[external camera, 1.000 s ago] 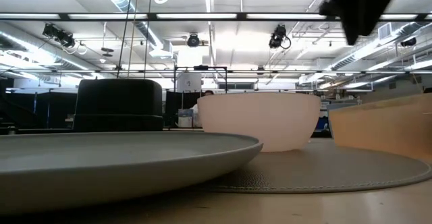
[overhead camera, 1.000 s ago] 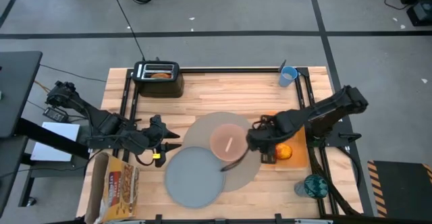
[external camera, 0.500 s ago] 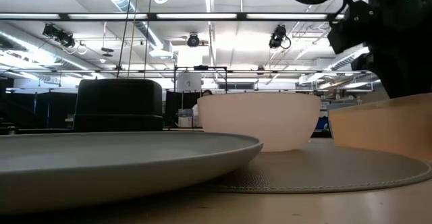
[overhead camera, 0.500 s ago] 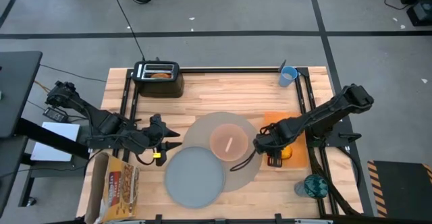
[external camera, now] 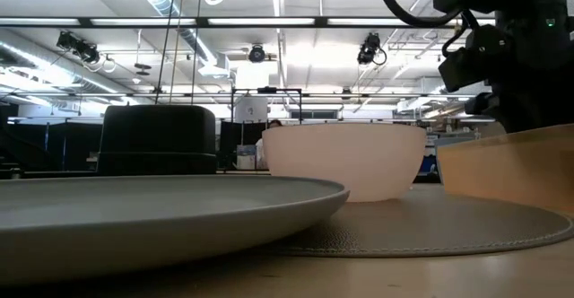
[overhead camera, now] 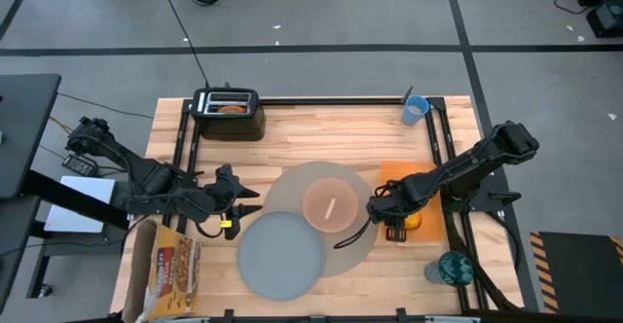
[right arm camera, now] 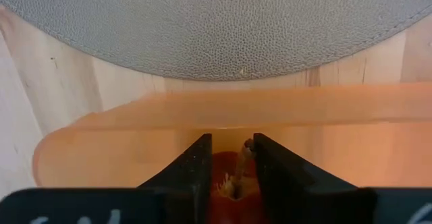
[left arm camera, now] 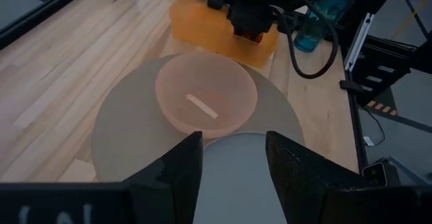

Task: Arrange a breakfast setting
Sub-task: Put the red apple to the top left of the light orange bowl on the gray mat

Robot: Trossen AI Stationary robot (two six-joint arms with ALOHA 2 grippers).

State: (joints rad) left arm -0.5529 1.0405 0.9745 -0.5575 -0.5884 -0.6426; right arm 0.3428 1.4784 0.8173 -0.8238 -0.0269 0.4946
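The red apple [right arm camera: 233, 190] sits in an orange tray [overhead camera: 423, 182] right of the tan placemat [overhead camera: 292, 182]; it also shows in the high view [overhead camera: 394, 231]. My right gripper [right arm camera: 233, 153] is down in the tray, shut on the apple. The pink bowl [overhead camera: 331, 204] stands on the placemat with a pale strip in it. The grey plate [overhead camera: 280, 255] overlaps the placemat's near left edge. My left gripper [overhead camera: 243, 201] waits open at the left. The bagel [overhead camera: 232, 109] sits in the toaster, the blue cup [overhead camera: 416, 109] stands far right, and the cereal box [overhead camera: 167, 269] lies near left. My right gripper has the apple between its two fingers [right arm camera: 196, 173], one on each side of its upper part [right arm camera: 226, 183], the stem [right arm camera: 241, 158] standing in the gap. The fingers point almost straight down, the arm reaching in from the table's right side. The apple's underside is hidden; I cannot tell whether it is off the tray floor.
The tray's low wall [right arm camera: 223, 113] stands between the apple and the placemat. The orange-yellow round thing [overhead camera: 414, 220] in the high view is the apple in my right gripper. A teal bottle [overhead camera: 453, 267] stands near right. A black toaster [overhead camera: 229, 114] is at the far left.
My right gripper has gone from the placemat's right edge toward the table's right edge and down into the orange tray, then has kept still there. The bowl, plate and left arm have stayed put.
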